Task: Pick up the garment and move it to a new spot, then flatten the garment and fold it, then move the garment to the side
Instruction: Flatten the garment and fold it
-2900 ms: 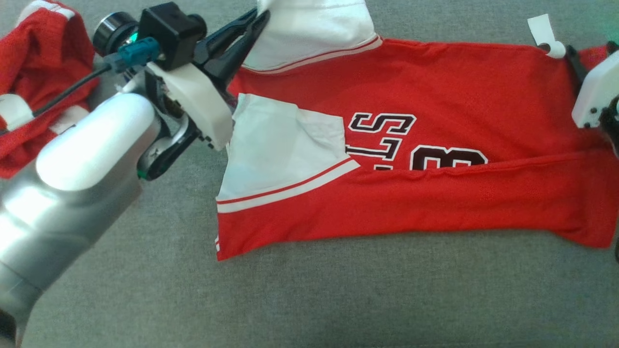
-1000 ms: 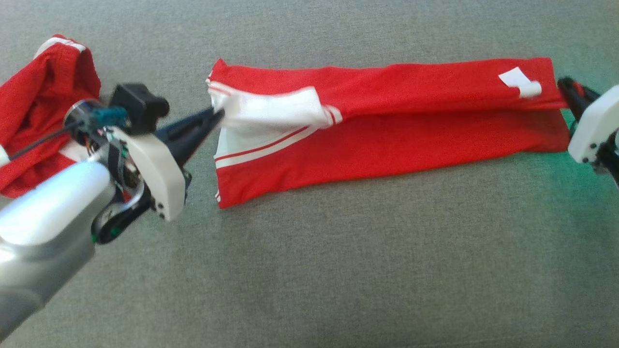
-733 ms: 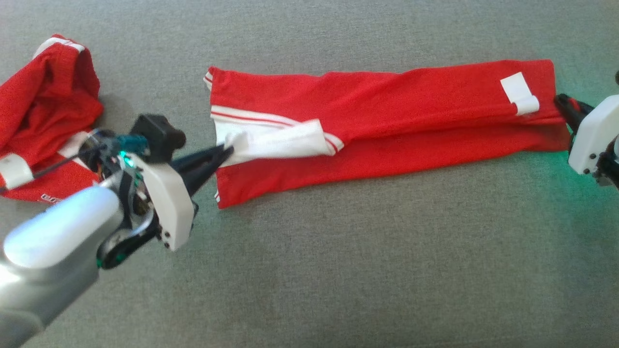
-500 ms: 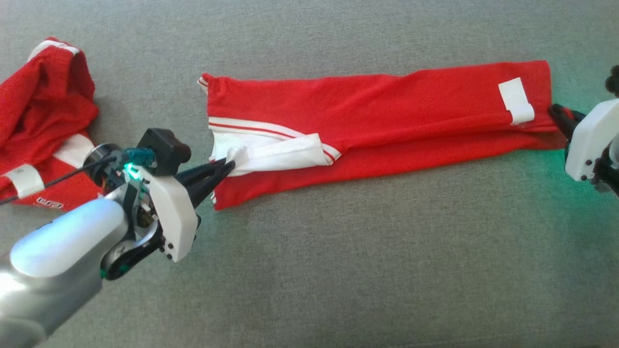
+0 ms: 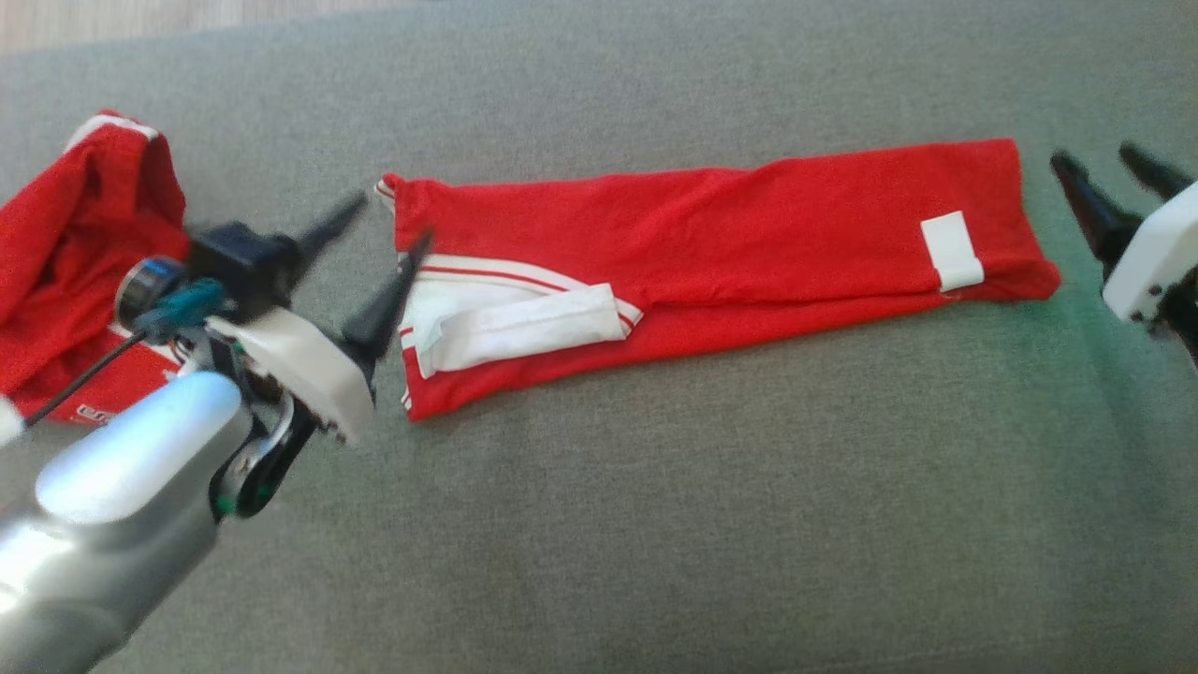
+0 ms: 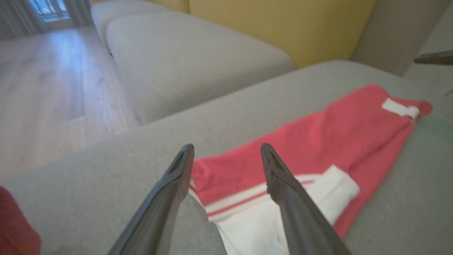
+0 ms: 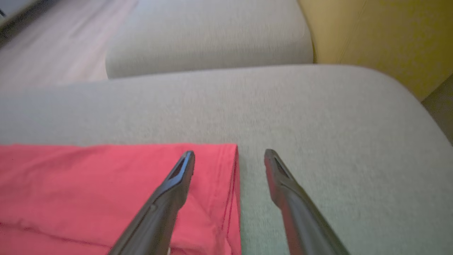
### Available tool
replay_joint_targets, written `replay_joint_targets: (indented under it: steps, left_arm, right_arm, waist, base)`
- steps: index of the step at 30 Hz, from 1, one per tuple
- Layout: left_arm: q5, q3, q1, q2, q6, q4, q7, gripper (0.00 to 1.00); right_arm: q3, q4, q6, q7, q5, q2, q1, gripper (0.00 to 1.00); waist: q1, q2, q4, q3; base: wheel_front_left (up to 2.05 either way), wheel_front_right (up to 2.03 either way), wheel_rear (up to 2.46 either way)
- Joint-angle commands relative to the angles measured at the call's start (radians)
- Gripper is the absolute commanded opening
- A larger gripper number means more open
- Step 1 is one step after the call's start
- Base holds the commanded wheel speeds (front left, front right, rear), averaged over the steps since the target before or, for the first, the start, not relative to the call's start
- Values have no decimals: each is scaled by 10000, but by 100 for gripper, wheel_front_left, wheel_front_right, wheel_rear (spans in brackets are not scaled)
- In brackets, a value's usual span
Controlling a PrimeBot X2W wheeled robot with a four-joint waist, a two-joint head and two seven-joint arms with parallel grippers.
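The broad grey upholstered seat cushion (image 5: 655, 562) carries everything here. Across its far half lies the red mesh jersey with white sleeve panels (image 5: 730, 215), folded lengthwise into a long narrow band. It lies flat on the upholstery and nothing holds it. It looks light, limp and a little slick (mesh of this sort slides on itself), so I judge it will sag and lose its fold if lifted from one point. The two short ends, pinched together through all layers, seem the best holds.

At the cushion's left edge sits a second, crumpled red garment with white trim (image 5: 65, 243). It is close to the left arm and likely to obstruct any move to that side.

The left gripper (image 5: 393, 220) hovers at the sleeve end, jaws spread wide and empty. The right gripper (image 5: 1093, 157) stands just off the hem end, likewise wide apart and holding nothing. A small white label (image 5: 952, 251) lies on the jersey near that hem.
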Motion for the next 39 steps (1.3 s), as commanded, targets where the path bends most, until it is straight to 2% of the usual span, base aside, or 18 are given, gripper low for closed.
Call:
replay_joint_targets:
  steps: [1, 4, 7, 11, 15, 22, 28, 33, 39]
  left_arm:
    - [-106, 663, -151, 224, 156, -96, -354, 100]
    - [-568, 1511, 224, -155, 561, -16, -1292, 100]
    - [-603, 2449, 698, -436, 921, 8, -1551, 100]
    - [354, 4550, 1695, -1090, 1265, -500, -1574, 100]
    - [1632, 6257, 3141, -1817, 1232, -960, -1576, 100]
    - [3505, 8640, 5333, -3416, 546, -1555, -1578, 100]
    - [4888, 9489, 6307, -4636, -238, -1210, -1578, 100]
    - [5739, 10225, 6505, -5330, -871, -1062, -1579, 100]
    - [6271, 10689, 6318, -5649, -1338, -939, -1579, 100]
  right_arm:
    - [-93, -343, -7, -310, 63, -53, 32, 100]
    - [-444, -562, -7, -1402, -131, 196, 134, 100]
    - [-864, -675, -7, -2533, -477, 504, 285, 100]
    - [-1266, -739, -7, -3684, -1190, 945, 659, 100]
    - [-2028, -830, -7, -4478, -1820, 1640, 1210, 100]
    - [-3426, -1715, -7, -4763, -3675, 3161, 2824, 100]
    - [-4112, -2676, -7, -4769, -4895, 4263, 4175, 100]
    - [-4269, -2878, -7, -4770, -5330, 4548, 4487, 100]
    - [-4457, -2766, -7, -4759, -5512, 4444, 4269, 100]
  waist:
    - [0, 0, -49, -145]
    - [0, 0, -110, -390]
    - [0, 0, -191, -585]
    - [0, 0, -261, -775]
    - [0, 0, -308, -959]
    - [0, 0, -262, -1203]
    - [0, 0, -174, -1274]
    - [0, 0, -116, -1266]
    - [0, 0, 7, -1069]
  base:
    - [0, 0, 0]
    - [0, 0, 0]
    - [0, 0, 0]
    - [0, 0, 0]
    - [0, 0, 0]
    - [0, 0, 0]
    - [0, 0, 0]
    - [0, 0, 0]
    - [0, 0, 0]
